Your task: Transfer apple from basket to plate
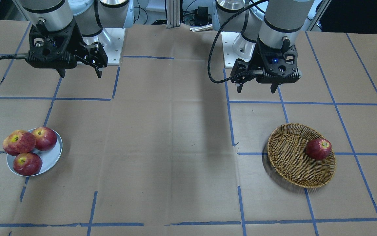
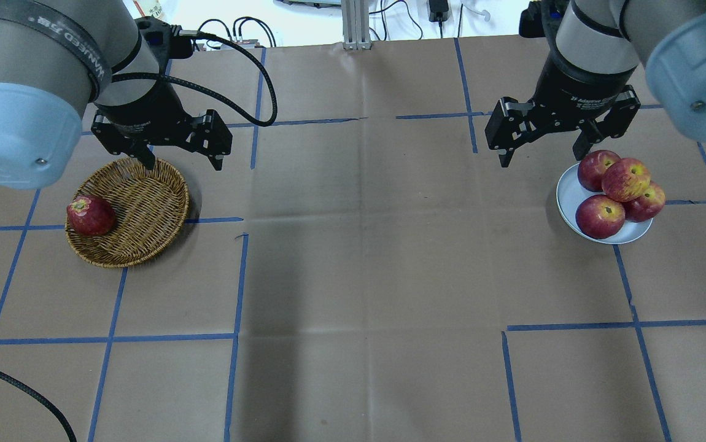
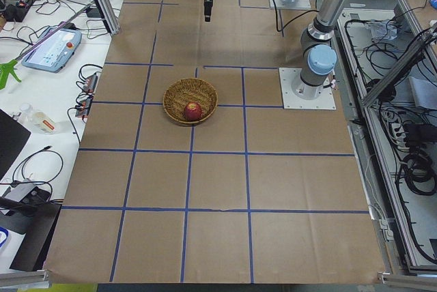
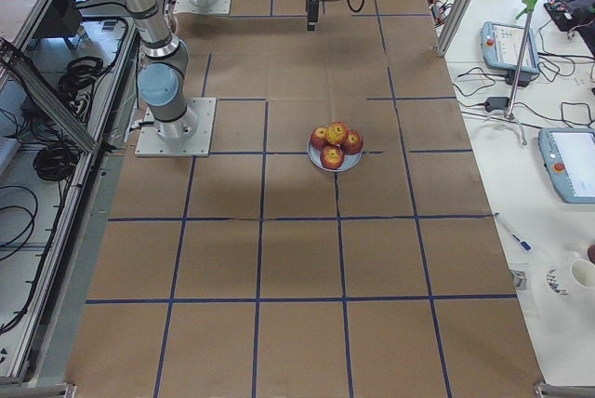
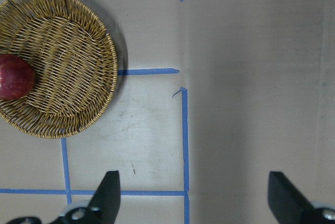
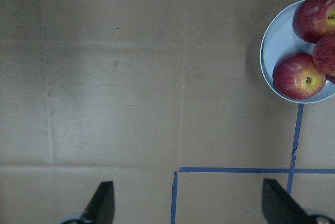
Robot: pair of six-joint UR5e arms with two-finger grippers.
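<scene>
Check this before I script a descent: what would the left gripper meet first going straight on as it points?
Likely the table beside the basket, not the basket: the open left gripper points straight down there. Depth is unclear.

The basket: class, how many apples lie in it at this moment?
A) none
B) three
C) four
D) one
D: only one deep red apple lies in the basket, off to one side by its rim.
</scene>
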